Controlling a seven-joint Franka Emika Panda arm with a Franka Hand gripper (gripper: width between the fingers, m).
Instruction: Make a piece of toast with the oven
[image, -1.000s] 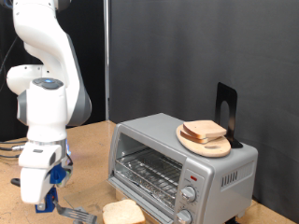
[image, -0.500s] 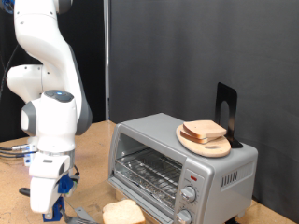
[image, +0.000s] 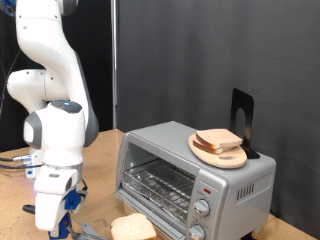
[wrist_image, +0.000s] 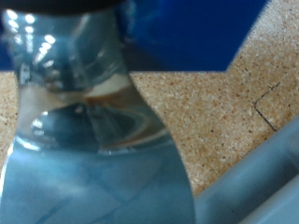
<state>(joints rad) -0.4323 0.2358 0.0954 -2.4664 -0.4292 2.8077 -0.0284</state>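
Hovering low at the exterior view's left, your gripper (image: 62, 226) seemingly holds a shiny metal utensil (wrist_image: 93, 140) near the pale tan bread slice (image: 132, 228) before the silver-grey toaster oven (image: 195, 170).

I see a robot lab, not a real kitchen. A black curtain (image: 200, 60) hangs behind as a backdrop, the white arm (image: 45, 80) stands on a cork-like table (image: 100, 160), loose cables (image: 12, 160) lie there, and the oven (image: 190, 170) stands alone.
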